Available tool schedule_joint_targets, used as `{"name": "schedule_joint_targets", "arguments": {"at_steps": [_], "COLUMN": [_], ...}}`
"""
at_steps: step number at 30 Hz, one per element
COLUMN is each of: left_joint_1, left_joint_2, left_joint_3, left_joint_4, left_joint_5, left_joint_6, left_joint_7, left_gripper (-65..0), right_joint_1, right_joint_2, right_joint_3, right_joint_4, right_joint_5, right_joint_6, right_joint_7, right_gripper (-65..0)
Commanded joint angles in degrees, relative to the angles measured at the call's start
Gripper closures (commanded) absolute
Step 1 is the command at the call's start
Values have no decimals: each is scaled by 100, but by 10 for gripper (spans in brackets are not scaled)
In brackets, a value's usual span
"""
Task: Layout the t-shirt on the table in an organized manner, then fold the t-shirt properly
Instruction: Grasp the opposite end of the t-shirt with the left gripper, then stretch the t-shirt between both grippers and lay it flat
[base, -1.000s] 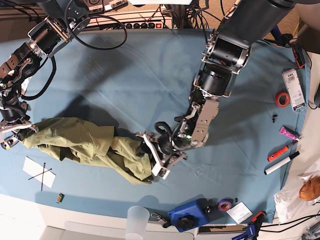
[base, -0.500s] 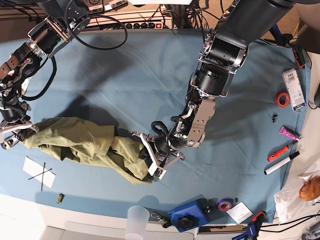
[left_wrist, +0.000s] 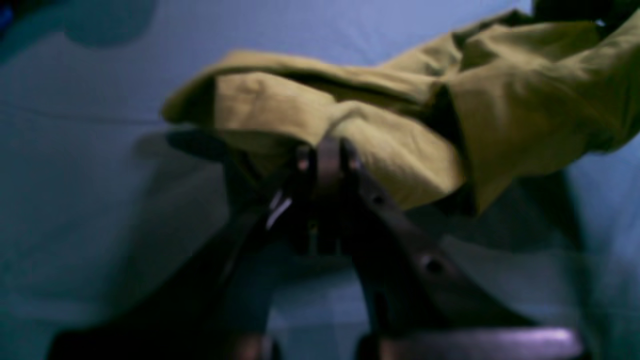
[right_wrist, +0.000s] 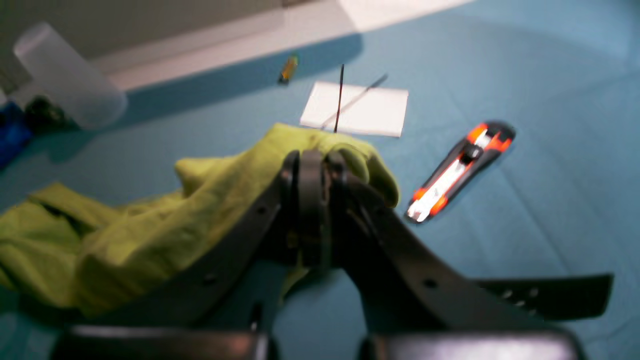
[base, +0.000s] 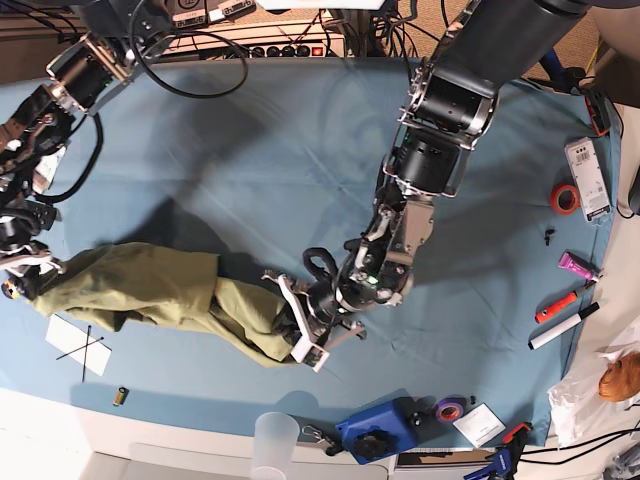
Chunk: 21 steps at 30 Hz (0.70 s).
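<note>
The olive-green t-shirt (base: 170, 300) hangs bunched in a long roll above the blue-covered table (base: 250, 150), front left in the base view. My left gripper (base: 300, 332) is shut on the shirt's right end; in the left wrist view its fingertips (left_wrist: 327, 155) pinch a fold of the t-shirt (left_wrist: 400, 115). My right gripper (base: 25, 275) is shut on the shirt's left end. The right wrist view shows that gripper (right_wrist: 310, 165) clamped on the t-shirt (right_wrist: 150, 235), holding the cloth well above the table.
A white paper with two thin dark lines crossing over it and a small cylinder (base: 121, 396) lie in front of the shirt. An orange box cutter (right_wrist: 457, 170) lies beside my right gripper. A translucent cup (base: 273, 440), a blue object (base: 375, 430), red tape (base: 565, 197) and markers (base: 560, 315) stand along the front and right edges.
My left gripper has shut on the shirt's right end. My right gripper still holds the left end, and the shirt is bunched much as before.
</note>
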Motion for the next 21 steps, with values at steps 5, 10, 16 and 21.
{"name": "schedule_joint_targets", "arguments": {"at_steps": [5,10,16,21], "left_joint_1": [-205,-208,-221,-313], "left_joint_2": [-417,-785,-1126,-1482], "left_joint_3": [-22,-125,-870,-1556], "left_joint_4": [518,811,922,925], "left_joint_5": [-61,-61,-308,-811], "left_joint_6": [258,157,83,-461], "left_joint_7": [96,291,400,850], "left_gripper": [0,0,0,0], "right_joint_1": [144,160,175,393], "right_joint_2": [411,450,450,448], "right_joint_3": [7,-11,-627,-1421], "right_joint_4": [92,92,92,92], "right_joint_5": [328,575,535,57], "right_joint_6": [-9,116,179,61], "right_joint_7": [243,232,243,420], "right_gripper": [0,0,0,0]}}
